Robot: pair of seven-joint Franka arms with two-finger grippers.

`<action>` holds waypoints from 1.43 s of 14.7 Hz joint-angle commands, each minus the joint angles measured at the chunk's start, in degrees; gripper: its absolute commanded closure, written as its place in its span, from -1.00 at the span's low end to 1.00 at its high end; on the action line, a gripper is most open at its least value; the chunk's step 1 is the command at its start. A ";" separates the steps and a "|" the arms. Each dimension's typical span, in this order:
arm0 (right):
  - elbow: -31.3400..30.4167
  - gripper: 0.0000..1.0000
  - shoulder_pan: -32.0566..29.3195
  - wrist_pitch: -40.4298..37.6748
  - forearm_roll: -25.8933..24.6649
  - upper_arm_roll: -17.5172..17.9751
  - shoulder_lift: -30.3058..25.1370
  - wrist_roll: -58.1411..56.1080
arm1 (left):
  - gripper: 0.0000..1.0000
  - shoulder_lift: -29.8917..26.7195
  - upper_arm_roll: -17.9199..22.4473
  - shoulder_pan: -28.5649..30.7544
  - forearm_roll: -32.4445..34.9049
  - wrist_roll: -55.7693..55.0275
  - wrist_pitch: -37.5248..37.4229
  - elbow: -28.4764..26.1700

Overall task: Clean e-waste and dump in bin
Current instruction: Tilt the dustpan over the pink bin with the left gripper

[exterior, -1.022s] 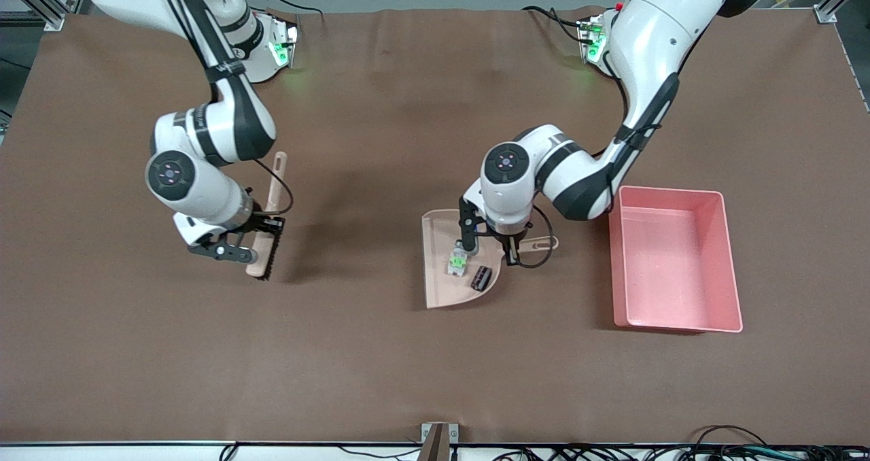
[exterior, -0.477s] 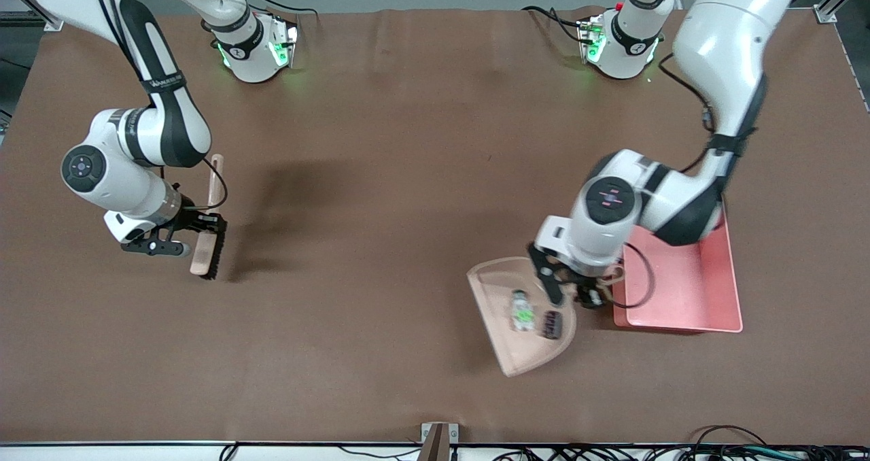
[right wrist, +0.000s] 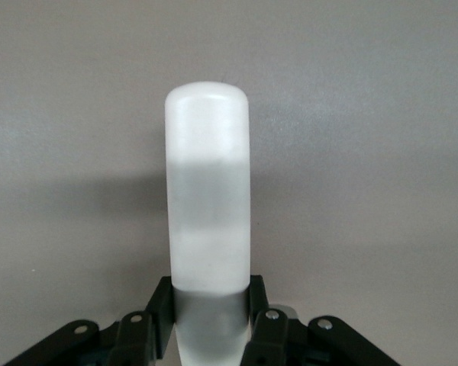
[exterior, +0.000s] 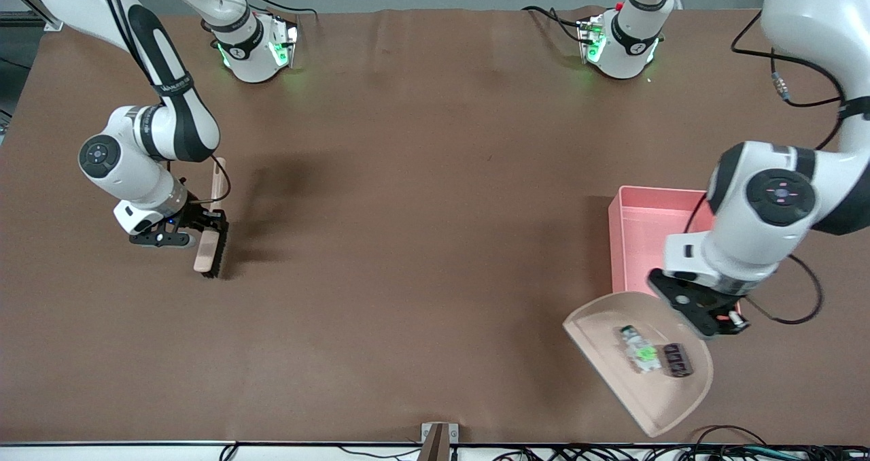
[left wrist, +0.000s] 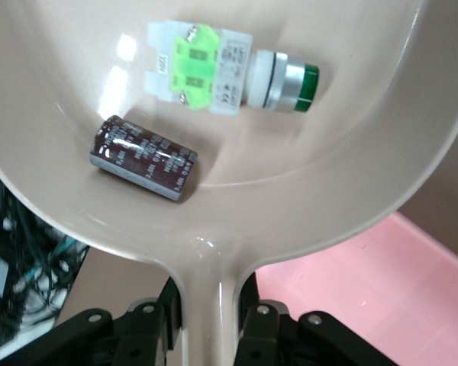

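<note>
From the front, we are holding the dustpan (exterior: 642,372) up in the left gripper (exterior: 710,315), clenched on its handle. Both pieces of e-waste are lying in the pan: the whitish part with the green spot (exterior: 639,349) and the dark block (exterior: 677,360) just beside it. The pink bin (exterior: 622,243) is lying farther from the camera than the pan, with the gripper over its nearest rim. We judge that the pan must swing over the bin's open floor and tip. The table around is offering plenty of room.

In the left wrist view, we are seeing both fingers (left wrist: 149,332) clamped on the handle, both parts resting in the scoop (left wrist: 351,168), the bin (left wrist: 382,282) below.

In the right wrist view, the right gripper (right wrist: 210,324), waiting near its own end of the table, is gripping the brush handle (right wrist: 208,191).
</note>
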 commanded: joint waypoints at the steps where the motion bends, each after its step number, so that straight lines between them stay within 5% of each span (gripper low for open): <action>1: -1.14 0.99 -1.49 1.35 -0.77 0.54 0.32 -0.26 | 0.82 -2.30 -0.50 3.27 -2.26 1.99 -0.70 0.13; 9: -1.23 0.85 -1.93 1.61 -0.77 0.63 2.25 -0.17 | 0.82 -2.39 -0.68 14.52 -4.90 18.32 -0.70 -0.92; 13: -1.14 0.33 -1.84 1.35 -0.77 0.63 2.52 -0.26 | 0.82 -2.66 -0.68 16.47 -4.99 31.32 -0.70 -3.12; 16: -0.88 -0.79 -1.84 0.74 -0.77 0.63 2.17 -0.35 | 0.82 -4.49 -0.68 16.47 -4.99 38.37 -0.70 -6.71; 17: -0.88 -1.00 -1.93 0.64 -0.77 0.63 1.65 -0.87 | 0.82 -5.46 -0.68 16.38 -4.82 40.65 -0.79 -7.94; 21: -0.79 -1.00 -2.72 -1.81 -0.68 0.63 -3.26 -7.19 | 0.82 -8.63 -0.59 16.73 -4.11 51.20 -5.60 -11.90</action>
